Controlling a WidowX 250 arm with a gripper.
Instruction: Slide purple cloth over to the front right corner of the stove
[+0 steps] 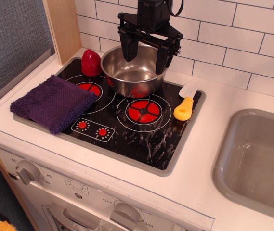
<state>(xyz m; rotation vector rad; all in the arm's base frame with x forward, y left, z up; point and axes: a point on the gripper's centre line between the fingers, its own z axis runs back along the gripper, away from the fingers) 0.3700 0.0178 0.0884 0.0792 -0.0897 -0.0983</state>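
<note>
The purple cloth (pixel 53 102) lies flat on the front left part of the stove (pixel 141 139), overlapping its left rim and part of the left burner. It is thick and fuzzy. My gripper (pixel 145 57) hangs open above the steel pot (pixel 132 72) at the back of the stove, well away from the cloth and holding nothing. The stove's front right corner is bare black glass.
A red pepper-like toy (pixel 91 63) stands at the stove's back left. A yellow-handled spatula (pixel 186 102) lies at the stove's right edge. A grey sink basin (pixel 257 163) is to the right. White tiles back the counter; a wooden post (pixel 62 29) stands at back left.
</note>
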